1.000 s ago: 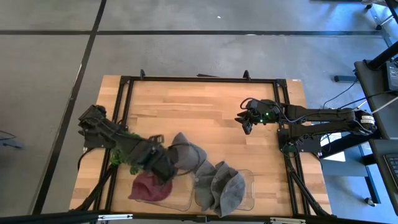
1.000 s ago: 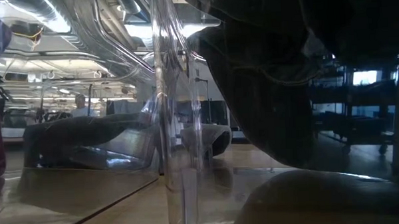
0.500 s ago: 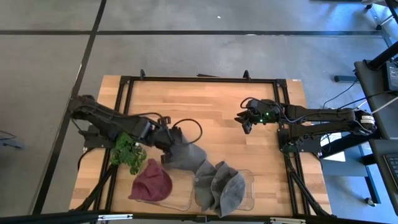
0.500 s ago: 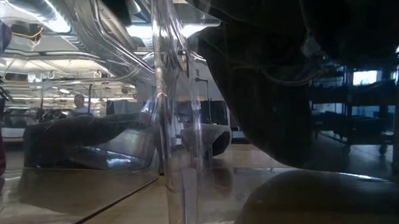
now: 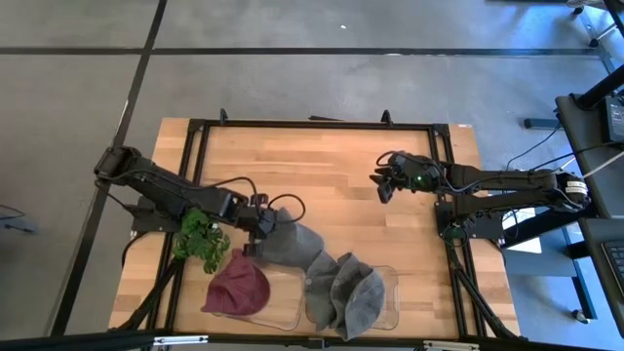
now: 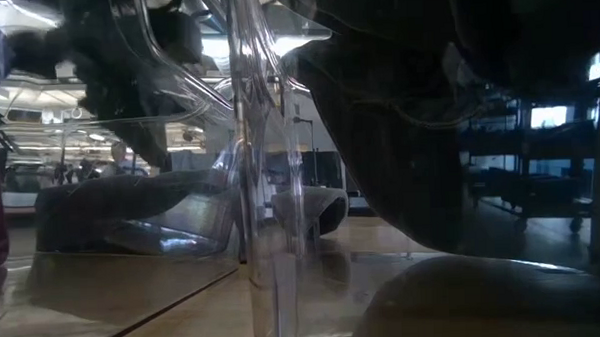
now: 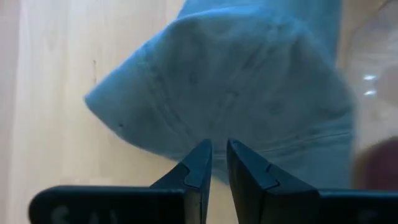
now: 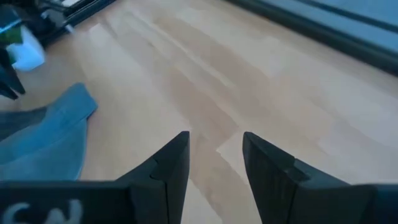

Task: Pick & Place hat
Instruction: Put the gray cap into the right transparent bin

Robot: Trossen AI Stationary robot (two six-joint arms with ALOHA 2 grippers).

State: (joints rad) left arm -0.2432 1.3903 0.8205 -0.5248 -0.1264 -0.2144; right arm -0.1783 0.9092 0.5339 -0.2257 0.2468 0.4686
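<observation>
Now the grey hat (image 5: 289, 244) has been set down on the tabletop (image 5: 322, 175), just beside the clear bin (image 5: 292, 314); the left end effector (image 5: 259, 226), nearly closed and empty, has come down close to it.

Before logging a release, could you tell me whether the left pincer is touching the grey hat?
Cannot tell. In the left wrist view, the left pincer overlaps the grey hat, nearly closed, with no clear contact or gap.

bare wood (image 5: 331, 175) behind, hats (image 5: 341, 288) crowding front
</observation>
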